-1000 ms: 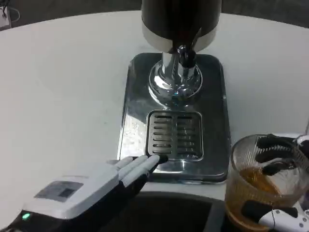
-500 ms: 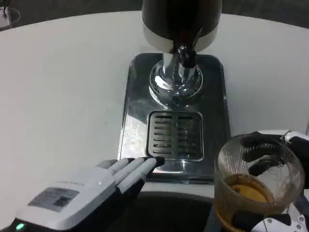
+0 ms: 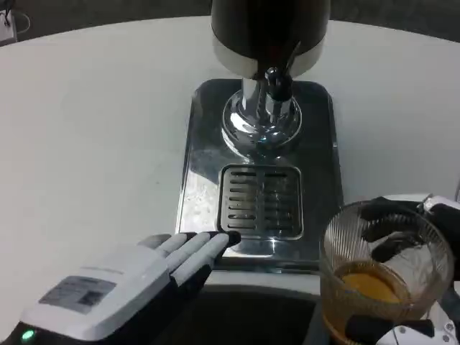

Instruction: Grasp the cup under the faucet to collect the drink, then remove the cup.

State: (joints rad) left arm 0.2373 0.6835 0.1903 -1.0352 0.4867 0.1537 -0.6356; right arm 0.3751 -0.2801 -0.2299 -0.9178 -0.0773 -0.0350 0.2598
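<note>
A ribbed clear glass cup (image 3: 384, 277) with amber drink in its bottom is at the lower right, off the drip tray. My right hand (image 3: 424, 287) grips it, dark fingers wrapped around its far side and base. The faucet (image 3: 273, 83) hangs from the dark dispenser (image 3: 269, 32) above a slotted drain grate (image 3: 260, 201) on the steel drip tray (image 3: 323, 180); nothing stands on the grate. My left hand (image 3: 126, 284) lies flat at the lower left, fingers stretched out with the fingertips (image 3: 226, 241) at the tray's front edge, holding nothing.
The round white table (image 3: 93, 144) spreads wide to the left and behind the dispenser. A dark gap (image 3: 244, 316) shows along the table's near edge between my hands.
Over the second, the cup in my right hand moved left and nearer to me, then held. My left hand drew back slightly along the tray's front edge.
</note>
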